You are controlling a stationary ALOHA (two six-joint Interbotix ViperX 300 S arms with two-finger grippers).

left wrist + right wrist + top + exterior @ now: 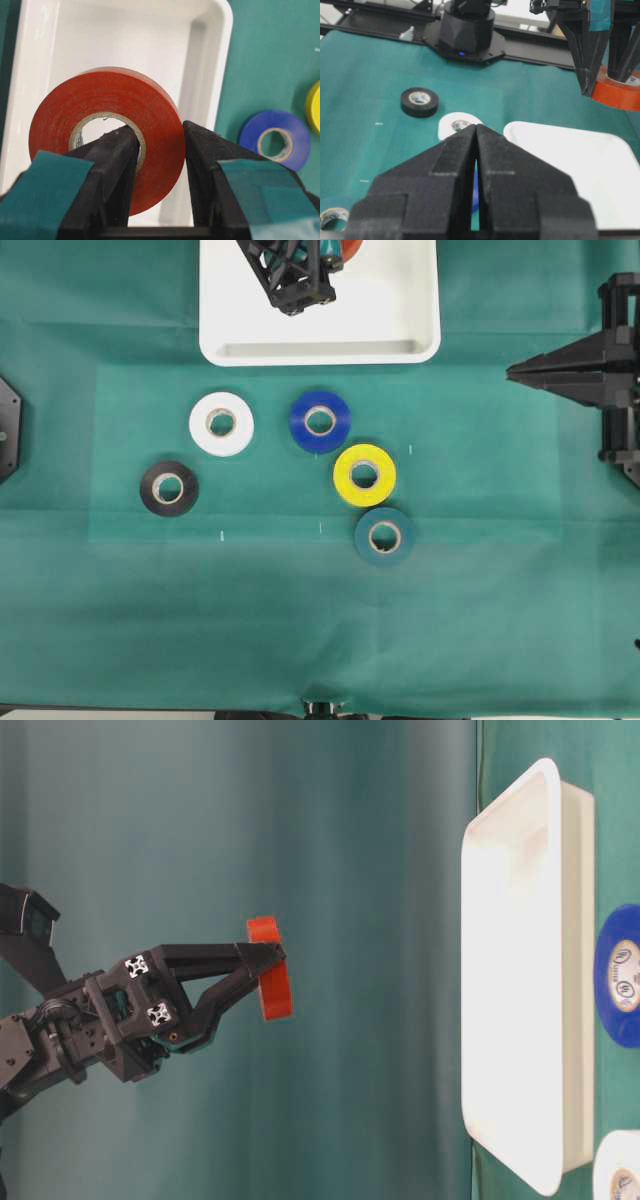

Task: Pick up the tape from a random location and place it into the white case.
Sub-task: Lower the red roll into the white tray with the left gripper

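Note:
The tape (pixel 100 95), an orange-red roll with a pale core, hangs in the air above the white case (pixel 210 60). My left gripper (pixel 160 131) is shut on it, one finger through the core and the other against the outer rim. In the table-level view the tape (pixel 270 985) stands well clear of the white case (pixel 520 1020). From overhead, only a sliver of the tape (pixel 352 248) shows past the arm. My right gripper (pixel 476 126) rests at the right side of the table (pixel 512 370), jaws together with nothing between them.
Five other rolls lie flat on the green cloth in front of the case: white (pixel 221 423), blue (pixel 320 421), yellow (pixel 364 474), dark teal (pixel 384 536) and black (pixel 168 488). The inside of the white case (pixel 380 310) holds nothing.

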